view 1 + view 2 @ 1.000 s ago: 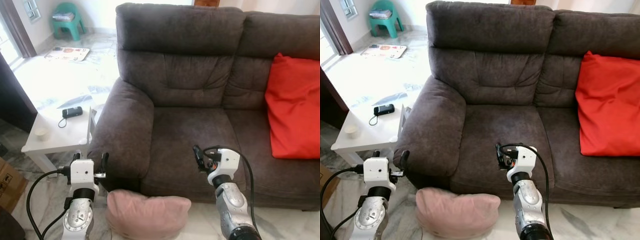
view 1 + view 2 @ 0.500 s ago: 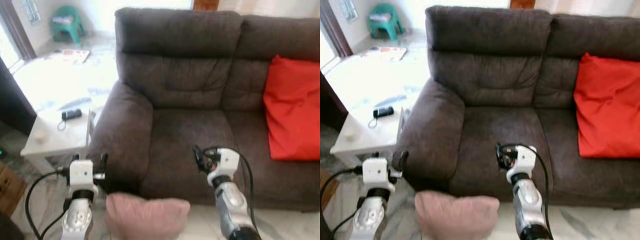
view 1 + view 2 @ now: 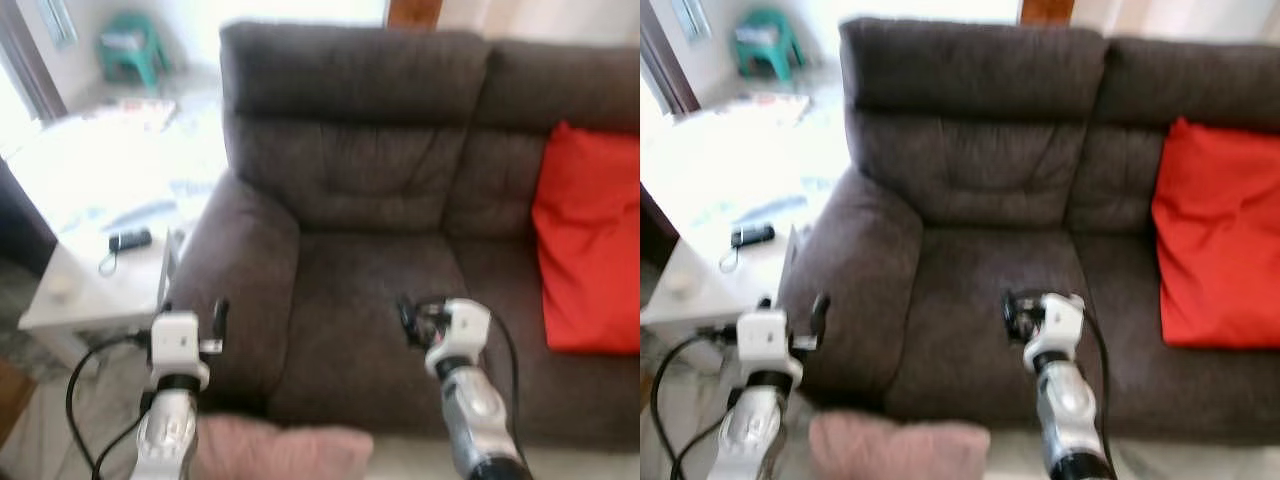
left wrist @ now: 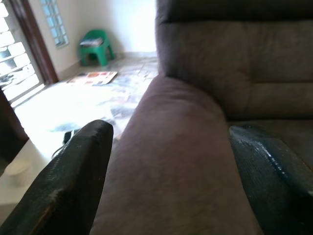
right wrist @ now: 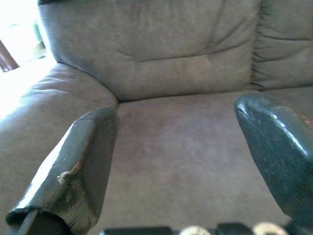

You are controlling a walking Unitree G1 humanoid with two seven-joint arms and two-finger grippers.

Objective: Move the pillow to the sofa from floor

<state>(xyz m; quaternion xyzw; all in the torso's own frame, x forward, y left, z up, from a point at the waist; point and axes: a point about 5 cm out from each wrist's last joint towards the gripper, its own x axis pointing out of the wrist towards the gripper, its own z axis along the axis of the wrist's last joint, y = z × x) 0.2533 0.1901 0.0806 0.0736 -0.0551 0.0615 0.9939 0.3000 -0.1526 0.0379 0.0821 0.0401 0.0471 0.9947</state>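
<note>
The pink pillow [image 3: 280,452] lies on the floor against the front of the dark brown sofa [image 3: 370,300], cut off by the frame's lower edge. My left gripper [image 3: 190,314] is raised above the pillow's left end, next to the sofa's armrest [image 4: 181,147]. Its black fingers [image 4: 73,181] stand wide open with nothing between them. My right gripper [image 3: 414,316] hovers over the front of the seat cushion [image 5: 186,147], to the right of the pillow. It is open and holds nothing.
A red cushion [image 3: 590,240] leans on the sofa's right seat. A white side table [image 3: 95,290] stands left of the armrest with a black phone [image 3: 130,240] and a small cup [image 3: 55,287]. A green stool [image 3: 130,45] sits far back on the pale floor.
The camera has moved closer and the picture is blurred; the pillow now sits lower in the frame. Both arms keep the same raised pose with open fingers.
</note>
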